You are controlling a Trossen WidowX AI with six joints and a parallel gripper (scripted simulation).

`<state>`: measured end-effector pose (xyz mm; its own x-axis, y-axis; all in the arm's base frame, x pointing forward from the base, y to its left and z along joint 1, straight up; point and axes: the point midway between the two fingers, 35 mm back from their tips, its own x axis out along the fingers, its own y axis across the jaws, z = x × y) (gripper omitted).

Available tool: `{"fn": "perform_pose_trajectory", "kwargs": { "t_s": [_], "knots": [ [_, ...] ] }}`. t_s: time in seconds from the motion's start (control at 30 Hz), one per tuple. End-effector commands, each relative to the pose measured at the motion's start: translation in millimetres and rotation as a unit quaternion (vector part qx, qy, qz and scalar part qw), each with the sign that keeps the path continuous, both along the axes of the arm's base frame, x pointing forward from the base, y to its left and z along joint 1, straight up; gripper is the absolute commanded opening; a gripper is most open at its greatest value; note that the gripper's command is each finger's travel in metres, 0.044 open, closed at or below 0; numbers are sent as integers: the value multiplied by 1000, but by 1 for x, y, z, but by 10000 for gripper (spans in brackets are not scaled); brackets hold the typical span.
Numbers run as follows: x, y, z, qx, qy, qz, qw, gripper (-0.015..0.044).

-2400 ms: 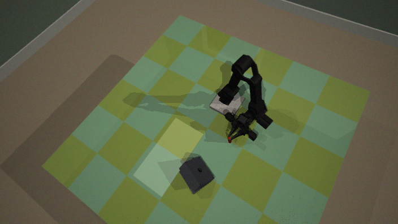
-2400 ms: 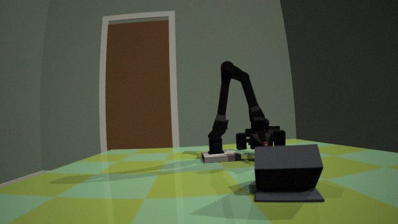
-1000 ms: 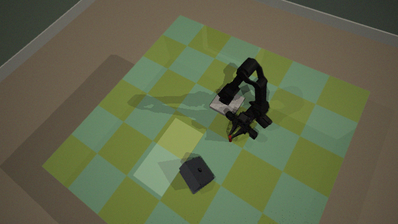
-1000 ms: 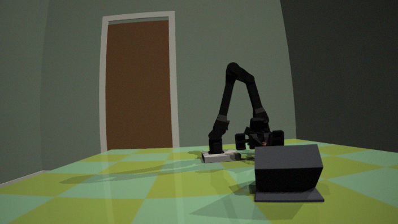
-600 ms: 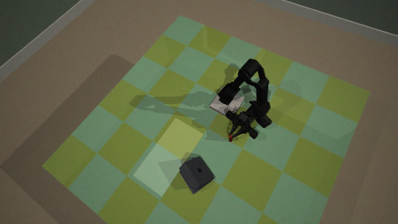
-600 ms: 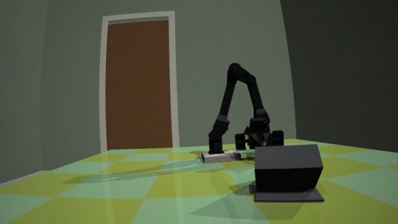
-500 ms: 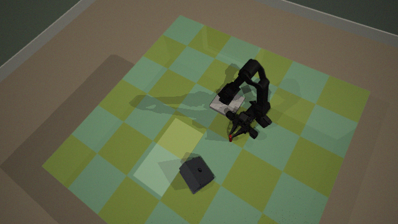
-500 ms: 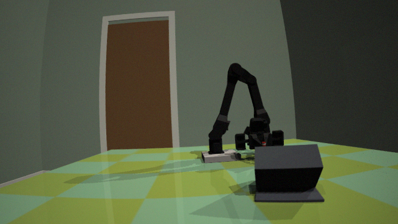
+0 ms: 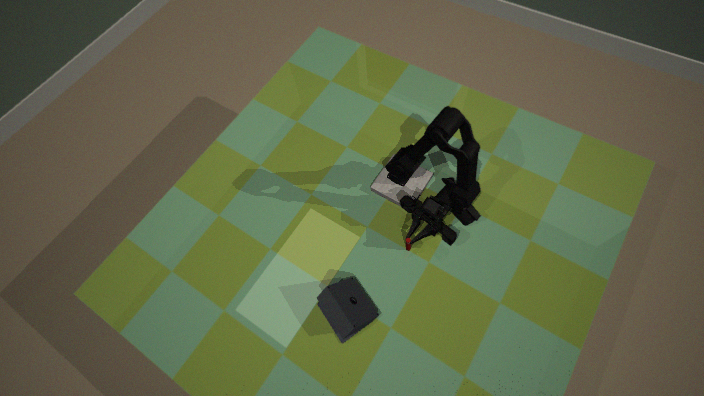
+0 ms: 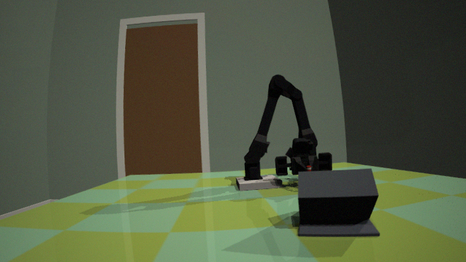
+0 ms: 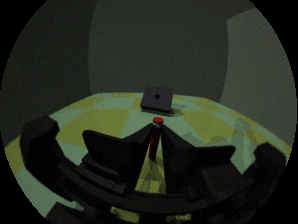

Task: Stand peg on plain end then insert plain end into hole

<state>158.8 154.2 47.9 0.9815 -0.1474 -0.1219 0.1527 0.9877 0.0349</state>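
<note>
Green walls and a brown door with a pale frame [image 10: 162,96] sit at the back of the room, and the surface is a yellow-and-teal checkered mat [image 9: 210,260] on a tan floor. We've got the black six-joint arm [image 10: 281,109] bolted to a small pale grey base plate [image 9: 395,187], folded up high and coming back down so the black parallel-jaw gripper [image 9: 414,235] hangs low over the mat, just beside the base.

The fingers are pinched narrow around the short red peg with a white band near one end [image 11: 156,137]. From the wrist view the peg looks roughly upright between them, red top poking out above the fingertips. In the exterior view we see just the red tip [image 10: 308,168]. We can't tell whether its lower end touches the mat.

The dark grey sloped panel block [image 9: 348,307] sits well apart from the gripper, nearer the exterior camera, with its single small round hole [image 9: 353,301] in the slanted face.
</note>
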Motion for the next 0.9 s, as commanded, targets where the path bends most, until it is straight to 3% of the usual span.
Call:
{"fn": "perform_pose_trajectory", "kwargs": {
  "t_s": [0.0,0.13,0.23,0.87],
  "knots": [
    [-1,1,-1,0,0,0,1000,50],
    [0,0,0,-1,0,0,1000,50],
    [0,0,0,-1,0,1,1000,128],
    [0,0,0,-1,0,1,1000,130]
  ]
}}
